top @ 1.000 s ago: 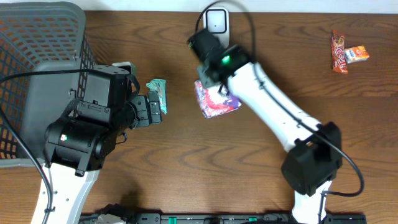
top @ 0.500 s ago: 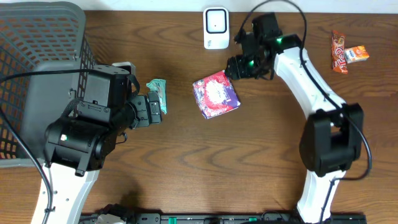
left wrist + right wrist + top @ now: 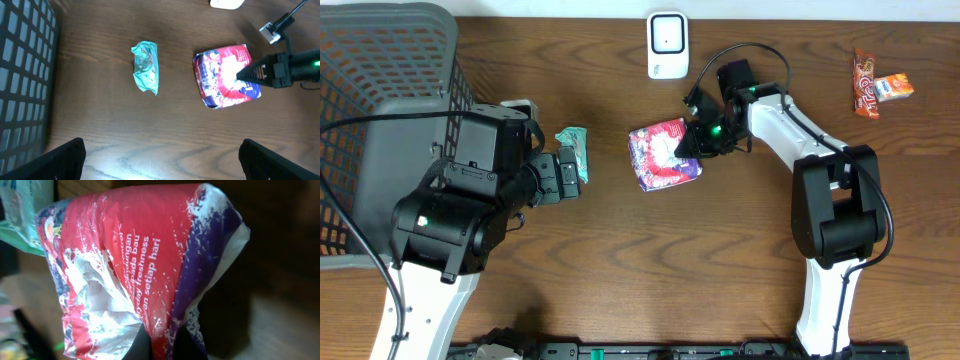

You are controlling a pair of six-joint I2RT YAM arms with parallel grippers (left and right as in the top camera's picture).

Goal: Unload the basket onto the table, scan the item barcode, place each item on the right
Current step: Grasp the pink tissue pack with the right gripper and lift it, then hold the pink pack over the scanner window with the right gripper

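While the right gripper (image 3: 692,143) pinches the packet (image 3: 660,155) at its right edge w/ fingers pressed together, the left gripper (image 3: 568,172) is spread wide; packet not at far scanner (image 3: 667,45) yet, scan undone.

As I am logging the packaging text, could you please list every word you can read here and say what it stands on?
"day freshness": white print on the pouch, right wrist view.
"setiap hari": same pouch, next line.
"pada bau": same pouch, start cut off.
Too small to read: print on the teal packet, candy bar, orange packet.
No readable text: scanner.
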